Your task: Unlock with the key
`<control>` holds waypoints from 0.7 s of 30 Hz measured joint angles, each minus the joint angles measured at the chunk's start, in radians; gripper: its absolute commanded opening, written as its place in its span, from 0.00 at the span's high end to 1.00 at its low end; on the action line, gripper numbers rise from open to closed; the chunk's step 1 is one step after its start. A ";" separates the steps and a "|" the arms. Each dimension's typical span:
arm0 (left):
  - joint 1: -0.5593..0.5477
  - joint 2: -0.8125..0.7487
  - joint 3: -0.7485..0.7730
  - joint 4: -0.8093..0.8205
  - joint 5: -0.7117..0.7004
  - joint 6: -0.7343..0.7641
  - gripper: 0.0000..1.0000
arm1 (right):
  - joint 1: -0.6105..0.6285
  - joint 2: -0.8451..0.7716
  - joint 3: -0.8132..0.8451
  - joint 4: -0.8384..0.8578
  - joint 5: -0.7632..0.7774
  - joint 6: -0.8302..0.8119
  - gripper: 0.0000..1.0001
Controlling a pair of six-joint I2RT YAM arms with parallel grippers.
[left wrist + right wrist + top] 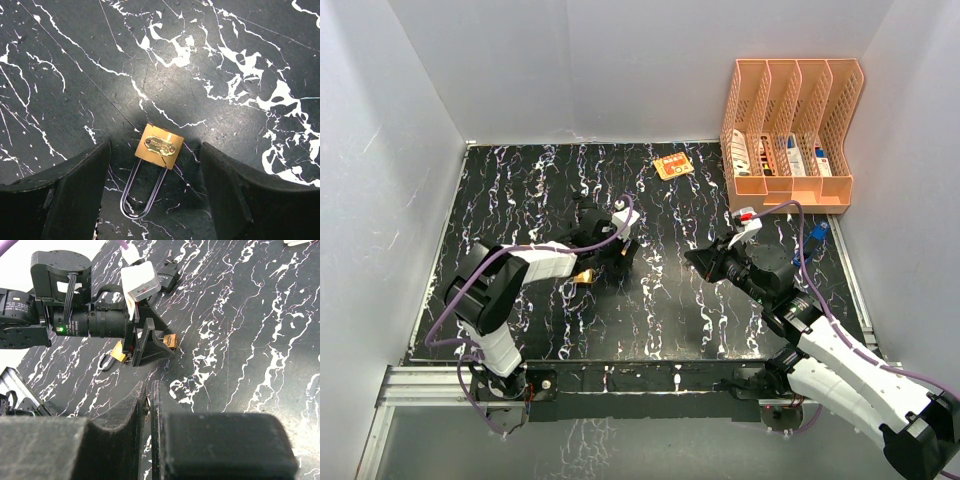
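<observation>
A brass padlock (160,145) with a long steel shackle (142,192) lies flat on the black marbled table. My left gripper (155,150) is open and low over it, one finger on each side, neither touching it. In the top view this gripper (623,252) is left of centre. In the right wrist view the padlock's body (170,341) peeks out past the left fingers (150,345). My right gripper (150,390) is shut on a thin metal key (148,407), only its edge showing between the pads. The right gripper (705,262) hovers to the right of the padlock, pointing at it.
A second brass padlock (118,351) lies under the left wrist, also in the top view (583,275). A small black object (167,275) lies farther back. An orange file organizer (790,130) stands at the back right, with an orange card (672,165) beside it.
</observation>
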 measured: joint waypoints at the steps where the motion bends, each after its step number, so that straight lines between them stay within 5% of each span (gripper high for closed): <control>1: 0.000 0.004 0.004 -0.001 -0.001 0.002 0.35 | 0.000 0.000 0.000 0.000 0.000 -0.002 1.00; 21: 0.010 0.013 0.007 0.010 -0.013 -0.013 0.53 | 0.000 0.000 0.000 -0.017 0.000 -0.009 1.00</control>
